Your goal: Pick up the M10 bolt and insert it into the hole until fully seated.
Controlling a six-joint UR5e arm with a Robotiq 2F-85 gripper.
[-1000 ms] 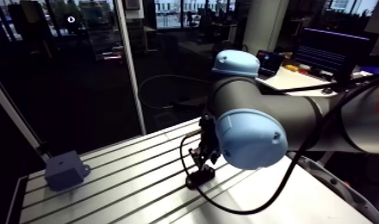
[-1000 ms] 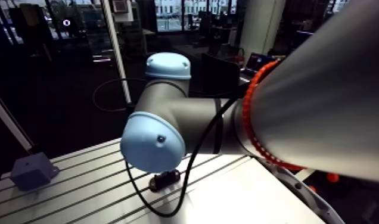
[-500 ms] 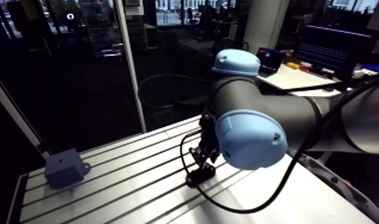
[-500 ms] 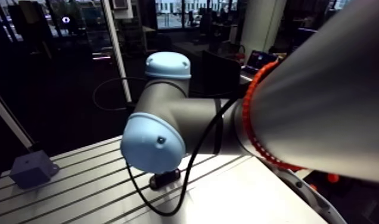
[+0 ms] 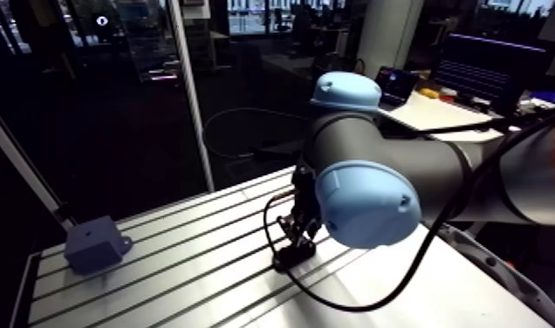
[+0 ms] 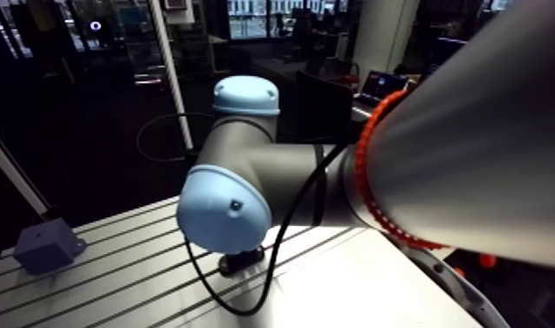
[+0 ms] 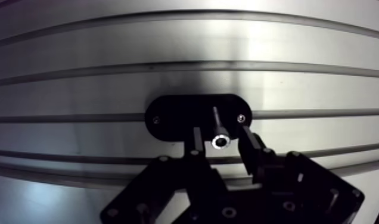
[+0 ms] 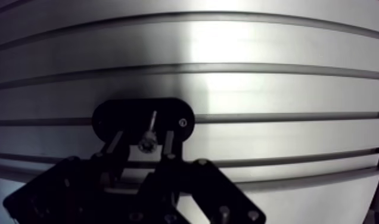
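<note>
One bolt (image 7: 220, 142), one black plate (image 7: 168, 116), one grey box (image 5: 95, 245). The bolt stands between the jaws of my gripper (image 7: 221, 136), slightly open, holding nothing.

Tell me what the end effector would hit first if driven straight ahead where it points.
Probably the black oval plate on the table: the end effector points down at it, open fingers straddling the bolt. Depth is unclear, so the bolt head could touch first.

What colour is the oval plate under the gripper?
Black; the plate shows best in the wrist view.
</note>
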